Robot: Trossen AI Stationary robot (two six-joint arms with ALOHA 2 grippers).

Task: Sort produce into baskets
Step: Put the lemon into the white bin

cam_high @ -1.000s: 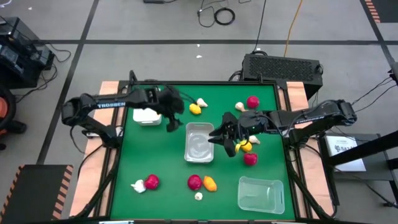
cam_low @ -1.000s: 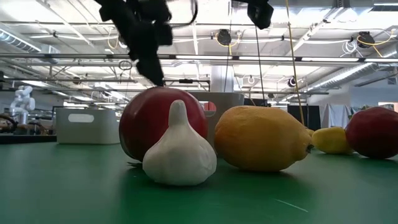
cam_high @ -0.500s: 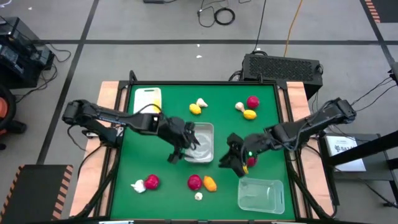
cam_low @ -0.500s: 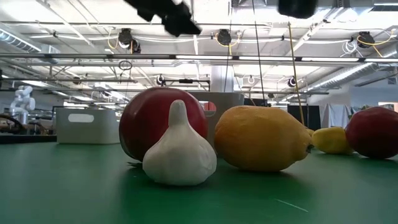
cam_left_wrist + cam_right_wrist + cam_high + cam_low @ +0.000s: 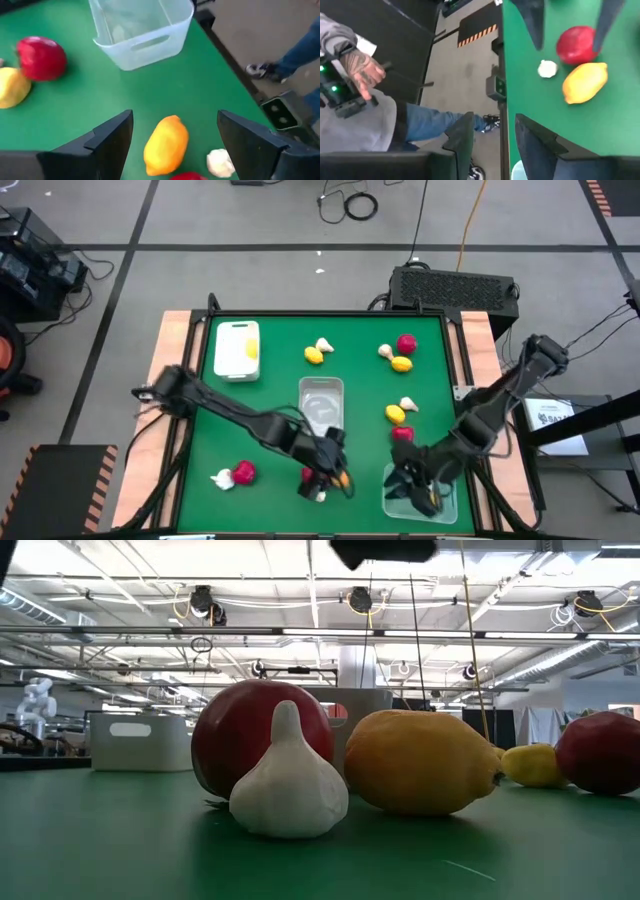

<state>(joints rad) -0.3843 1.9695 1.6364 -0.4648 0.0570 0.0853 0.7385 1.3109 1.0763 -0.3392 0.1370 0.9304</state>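
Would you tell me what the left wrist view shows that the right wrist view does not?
Only the left wrist view shows most of a clear basket. Only the right wrist view shows a person's hand holding a device, and the right gripper. Both show the left gripper's open fingers, an orange-yellow lemon, the garlic bulb and green table.

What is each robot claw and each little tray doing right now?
Left gripper: open, above the orange-yellow toy lemon.
Orange-yellow toy lemon: lying on the green table, not gripped.
Right gripper: open, nothing between its fingers, over the near clear plastic tray.
Opaque white tray: holds a yellow piece.
Middle clear plastic tray: looks empty.
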